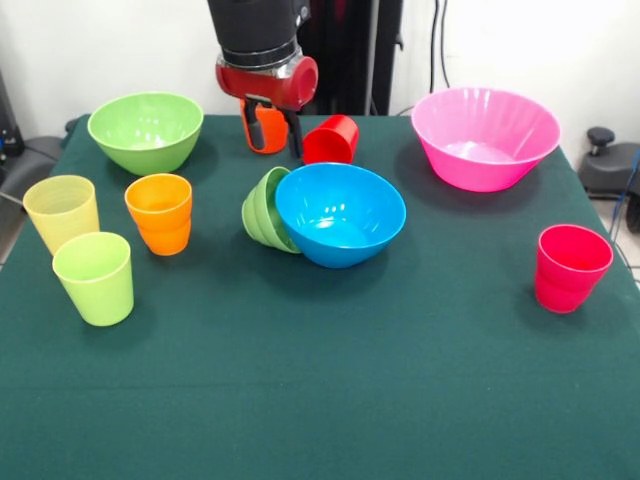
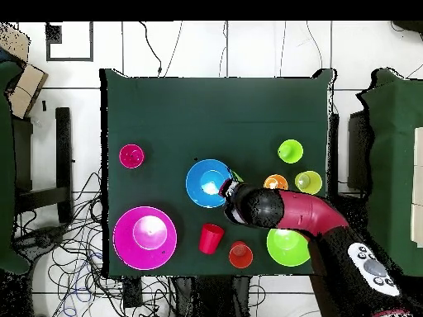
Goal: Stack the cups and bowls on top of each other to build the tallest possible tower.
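Apparently claw (image 1: 270, 128) was clenched round orange cup (image 1: 268, 127), fingers straddling its wall, cup low near table's far edge. I judged that grip suited carrying it to a stack. Red cup (image 1: 331, 139) lay tipped just beside claw. Blue bowl (image 1: 340, 213) sat nearer camera, small green bowl (image 1: 264, 210) leaning against it. No tower begun.

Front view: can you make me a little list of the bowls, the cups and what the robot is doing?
Bowls upright: large green bowl, pink bowl, blue bowl
Bowl tipped over: small green bowl, leaning on the blue bowl
Cups standing: yellow cup, lime cup, orange cup, pinkish-red cup
Cup lying down: red cup
Robot: gripper down at a second orange cup
Tower: not started
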`<state>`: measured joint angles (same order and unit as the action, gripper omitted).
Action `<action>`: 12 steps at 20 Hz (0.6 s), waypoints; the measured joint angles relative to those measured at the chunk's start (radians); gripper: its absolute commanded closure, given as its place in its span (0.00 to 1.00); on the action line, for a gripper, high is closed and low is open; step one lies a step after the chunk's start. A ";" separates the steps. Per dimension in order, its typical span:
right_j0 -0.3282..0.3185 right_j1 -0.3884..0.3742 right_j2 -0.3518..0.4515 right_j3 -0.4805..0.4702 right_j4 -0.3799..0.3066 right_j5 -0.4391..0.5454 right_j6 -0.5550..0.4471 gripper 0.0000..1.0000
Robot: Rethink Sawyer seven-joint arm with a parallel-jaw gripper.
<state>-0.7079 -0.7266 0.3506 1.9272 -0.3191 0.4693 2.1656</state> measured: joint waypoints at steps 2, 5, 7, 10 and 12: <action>0.024 0.012 -0.029 -0.013 0.000 -0.009 0.000 0.00; 0.046 0.027 -0.059 -0.024 0.000 -0.027 0.000 0.00; 0.054 0.036 -0.073 -0.030 0.000 -0.039 0.000 0.00; 0.065 0.054 -0.097 -0.039 0.000 -0.070 0.000 0.00; 0.068 0.065 -0.107 -0.043 0.000 -0.089 0.000 0.00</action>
<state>-0.6396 -0.6618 0.2439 1.8840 -0.3189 0.3800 2.1656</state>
